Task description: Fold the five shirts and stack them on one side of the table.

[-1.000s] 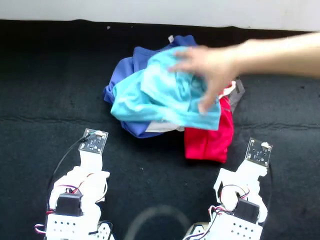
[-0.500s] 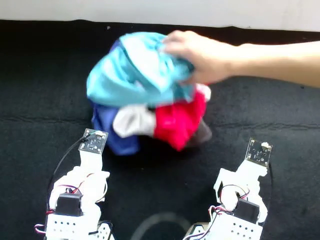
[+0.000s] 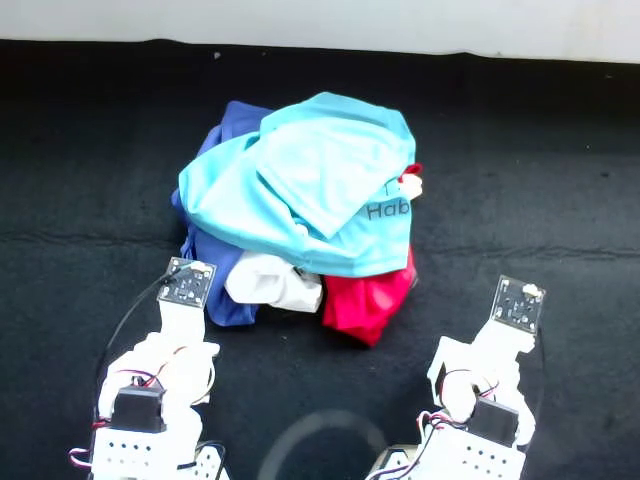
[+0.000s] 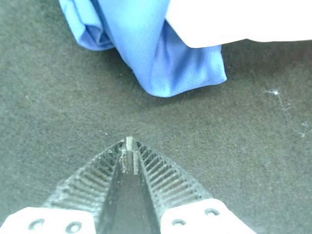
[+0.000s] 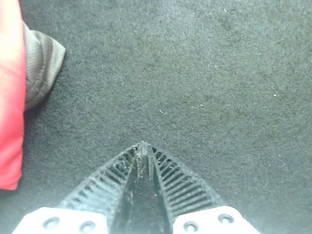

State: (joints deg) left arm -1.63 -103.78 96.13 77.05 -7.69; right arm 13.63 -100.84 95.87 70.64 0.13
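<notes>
A loose heap of shirts lies in the middle of the black table: a light blue shirt [image 3: 310, 185] on top, a dark blue shirt [image 3: 218, 270] under it on the left, a white shirt [image 3: 270, 282] at the front, a red shirt [image 3: 365, 300] at the front right. The left wrist view has the dark blue shirt [image 4: 161, 53] and white shirt [image 4: 243, 19] just ahead of my shut left gripper [image 4: 129, 146]. My right gripper [image 5: 143, 148] is shut over bare cloth, with the red shirt [image 5: 9, 97] and a grey shirt [image 5: 41, 63] off to one side.
Both arms rest folded at the near edge, the left arm [image 3: 165, 370] and the right arm [image 3: 490, 380]. The black table cover [image 3: 540, 180] stretches bare on either side of the heap. A pale wall strip [image 3: 400, 25] runs along the far edge.
A person's hand that was tumbling the heap has let go and left the view. The shirts have settled into a new pile. Neither arm has moved.
</notes>
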